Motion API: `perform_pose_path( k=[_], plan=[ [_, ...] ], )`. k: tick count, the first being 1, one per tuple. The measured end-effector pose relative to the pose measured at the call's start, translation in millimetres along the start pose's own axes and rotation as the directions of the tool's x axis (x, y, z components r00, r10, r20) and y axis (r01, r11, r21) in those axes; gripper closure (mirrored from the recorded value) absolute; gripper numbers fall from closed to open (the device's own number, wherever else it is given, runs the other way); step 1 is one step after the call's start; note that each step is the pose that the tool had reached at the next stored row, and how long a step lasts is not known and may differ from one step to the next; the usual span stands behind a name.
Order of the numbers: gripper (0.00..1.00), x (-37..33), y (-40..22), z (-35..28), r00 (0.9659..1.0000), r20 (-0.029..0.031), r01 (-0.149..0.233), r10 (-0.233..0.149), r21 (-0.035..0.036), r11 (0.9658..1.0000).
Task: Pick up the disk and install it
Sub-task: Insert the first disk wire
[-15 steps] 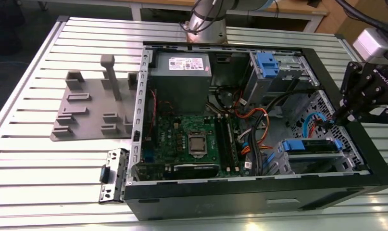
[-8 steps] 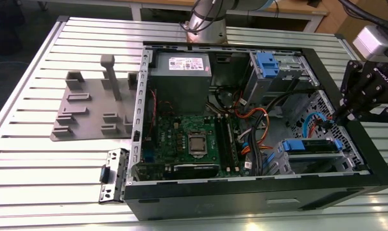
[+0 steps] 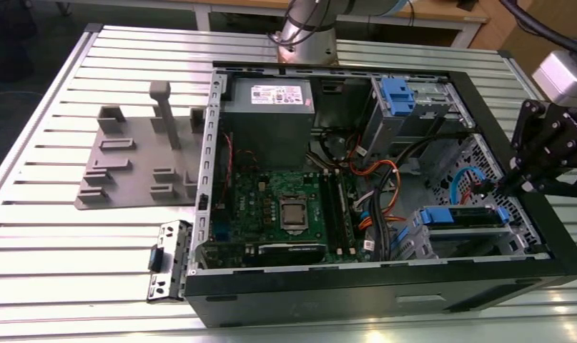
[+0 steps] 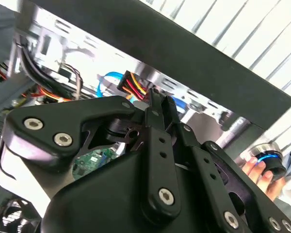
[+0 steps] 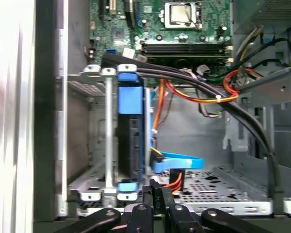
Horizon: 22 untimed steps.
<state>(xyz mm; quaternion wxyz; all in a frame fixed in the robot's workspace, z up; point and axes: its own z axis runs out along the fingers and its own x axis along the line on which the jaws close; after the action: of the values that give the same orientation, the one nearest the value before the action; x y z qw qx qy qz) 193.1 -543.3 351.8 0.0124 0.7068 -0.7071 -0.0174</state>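
My pincer (image 5: 155,196) hung at the case's three o'clock wall, its black fingers pinching a cable connector with red wires. Just beyond them the disk (image 5: 131,143), a flat drive framed in bright blue plastic, sat edge-on in its perforated metal cage (image 5: 94,145), so I judged the install largely done; whether it was fully seated I could not tell. A blue data cable (image 5: 177,162) lay beside it. Farther off lay the green motherboard (image 3: 283,207), and at twelve o'clock the grey power supply (image 3: 269,114).

Matt black tool (image 5: 156,200); blue plastic disk (image 5: 131,145) caddy.
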Motion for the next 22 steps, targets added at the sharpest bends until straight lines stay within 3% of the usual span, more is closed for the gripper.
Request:
perform_pose_path(
  k=[5,7,13,16,22],
  plan=[
    [0.81,15.4,2.0,0.6,1.0000,0.0003,0.000,0.000,0.0000,1.0000],
    [0.81,18.6,5.2,1.7,1.0000,0.0035,0.001,-0.001,-0.0001,1.0000],
    [0.81,19.0,14.7,6.1,0.9999,0.0160,0.001,-0.001,0.0000,1.0000],
    [0.81,19.1,18.3,9.1,0.9999,0.0166,0.001,-0.001,0.0000,1.0000],
    [0.81,15.2,18.7,14.3,0.9998,0.0188,0.001,-0.001,0.0000,1.0000]
  ],
)
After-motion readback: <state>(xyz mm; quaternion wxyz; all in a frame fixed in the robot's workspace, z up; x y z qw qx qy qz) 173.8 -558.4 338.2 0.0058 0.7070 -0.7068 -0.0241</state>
